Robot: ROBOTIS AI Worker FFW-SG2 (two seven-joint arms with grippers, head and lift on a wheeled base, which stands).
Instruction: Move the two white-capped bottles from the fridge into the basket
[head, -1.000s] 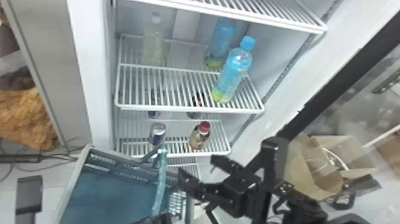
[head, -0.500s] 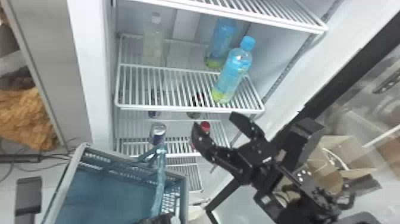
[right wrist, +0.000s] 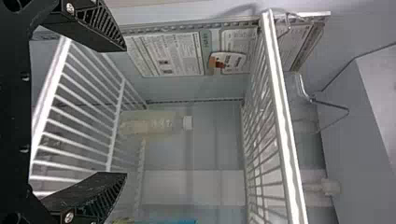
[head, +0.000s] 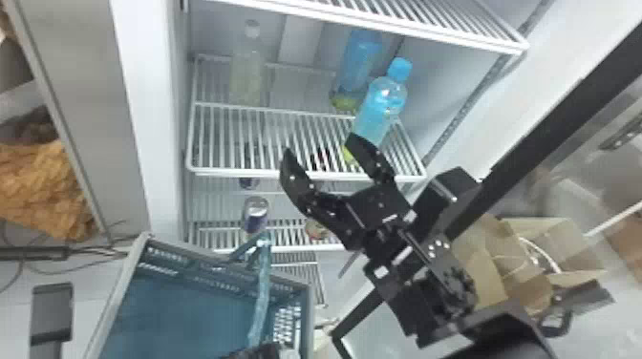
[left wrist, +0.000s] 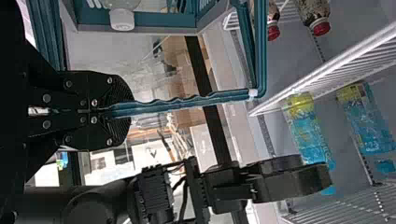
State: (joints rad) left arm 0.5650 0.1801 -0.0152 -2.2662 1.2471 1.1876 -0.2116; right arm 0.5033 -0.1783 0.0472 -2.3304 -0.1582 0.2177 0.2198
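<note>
**Right hand agape at the wire shelf**

Its curved black fingers stand apart. A slim, cloudy, white-capped bottle stands upright towards the shelf's back. The left hand is clamped on the wavy teal handle of the slotted basket, where another clear, white-capped bottle shows.

The right claw rises at the end of its slanting black arm, fingers spread (tips well apart), while the left claw sits low in the head view, fingers drawn together.
</note>
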